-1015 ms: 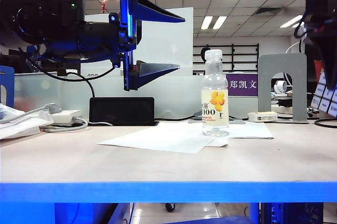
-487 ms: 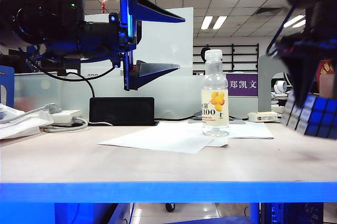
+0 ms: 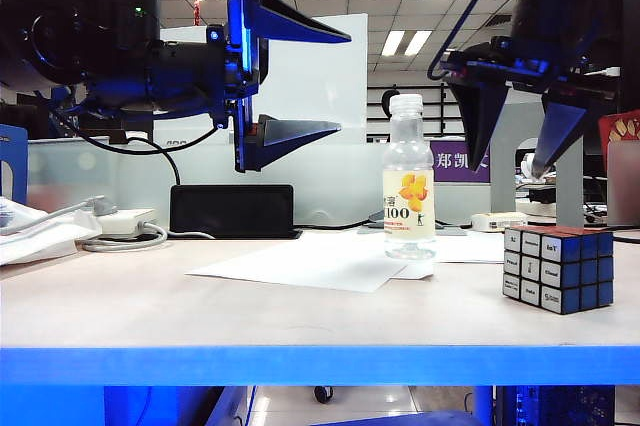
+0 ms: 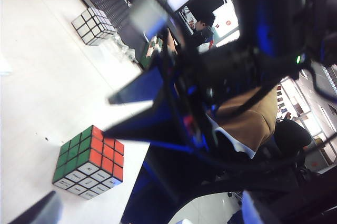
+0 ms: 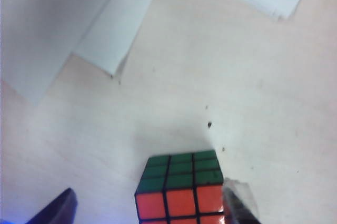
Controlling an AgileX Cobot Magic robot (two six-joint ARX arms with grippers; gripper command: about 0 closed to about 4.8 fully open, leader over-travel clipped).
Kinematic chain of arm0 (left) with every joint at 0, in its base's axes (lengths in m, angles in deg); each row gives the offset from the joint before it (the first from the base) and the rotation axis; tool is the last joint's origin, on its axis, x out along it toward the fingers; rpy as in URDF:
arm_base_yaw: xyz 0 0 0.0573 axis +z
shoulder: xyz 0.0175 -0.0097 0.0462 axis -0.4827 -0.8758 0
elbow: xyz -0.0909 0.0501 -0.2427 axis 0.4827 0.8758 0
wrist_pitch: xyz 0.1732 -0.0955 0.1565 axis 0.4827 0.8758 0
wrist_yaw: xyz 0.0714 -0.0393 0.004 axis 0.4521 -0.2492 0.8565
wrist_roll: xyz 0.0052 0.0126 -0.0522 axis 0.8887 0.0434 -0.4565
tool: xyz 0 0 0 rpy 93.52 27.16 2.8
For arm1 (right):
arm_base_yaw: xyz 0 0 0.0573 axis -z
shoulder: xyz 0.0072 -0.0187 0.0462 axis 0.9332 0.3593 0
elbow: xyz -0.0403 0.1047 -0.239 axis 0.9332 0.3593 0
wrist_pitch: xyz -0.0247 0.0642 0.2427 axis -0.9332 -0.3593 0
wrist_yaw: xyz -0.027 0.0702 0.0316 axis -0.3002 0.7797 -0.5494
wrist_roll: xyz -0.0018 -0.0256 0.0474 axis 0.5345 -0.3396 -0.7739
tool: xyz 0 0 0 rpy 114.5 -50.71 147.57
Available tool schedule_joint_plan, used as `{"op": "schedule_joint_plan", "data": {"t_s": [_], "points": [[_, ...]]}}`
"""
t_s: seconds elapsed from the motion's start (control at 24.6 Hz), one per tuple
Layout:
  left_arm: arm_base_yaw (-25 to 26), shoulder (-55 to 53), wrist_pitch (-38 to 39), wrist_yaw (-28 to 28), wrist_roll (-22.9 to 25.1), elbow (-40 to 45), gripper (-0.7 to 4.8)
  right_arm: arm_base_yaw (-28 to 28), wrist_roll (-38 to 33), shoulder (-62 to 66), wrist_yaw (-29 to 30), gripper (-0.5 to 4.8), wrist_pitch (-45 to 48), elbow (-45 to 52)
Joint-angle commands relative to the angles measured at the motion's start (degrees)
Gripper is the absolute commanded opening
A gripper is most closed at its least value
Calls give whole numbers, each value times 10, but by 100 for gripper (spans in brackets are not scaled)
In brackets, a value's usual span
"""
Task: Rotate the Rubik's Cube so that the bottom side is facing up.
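With the Rubik's Cube (image 3: 557, 269) resting on the table (image 3: 300, 316) at lower right, our right gripper (image 3: 515, 161) hangs spread and empty above it, the left gripper (image 3: 330, 81) gapes idle upper left, so we should descend squarely over opposite faces.

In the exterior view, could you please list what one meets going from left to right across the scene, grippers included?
Power strip → left gripper, jaws open, raised above the table → black box → bottle → right gripper, jaws open, above the Rubik's Cube, which sits on the table.
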State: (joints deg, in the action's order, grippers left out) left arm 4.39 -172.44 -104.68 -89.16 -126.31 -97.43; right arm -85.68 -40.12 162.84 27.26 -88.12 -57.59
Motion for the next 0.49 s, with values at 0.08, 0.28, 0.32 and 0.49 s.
{"op": "schedule_joint_plan", "data": {"t_s": [0.08, 0.28, 0.32, 0.49], "points": [[0, 3, -8, -3, 1, -1, 479, -1, 9, 5, -10, 374, -46, -4], [0, 3, -5, -2, 0, -1, 479, -3, 15, 4, -10, 378, -60, -4], [0, 3, -2, -2, 1, -1, 479, -3, 16, 4, -10, 378, -62, -4], [0, 3, 6, -2, 1, -1, 479, -3, 26, 1, -13, 397, -59, -4]]}}
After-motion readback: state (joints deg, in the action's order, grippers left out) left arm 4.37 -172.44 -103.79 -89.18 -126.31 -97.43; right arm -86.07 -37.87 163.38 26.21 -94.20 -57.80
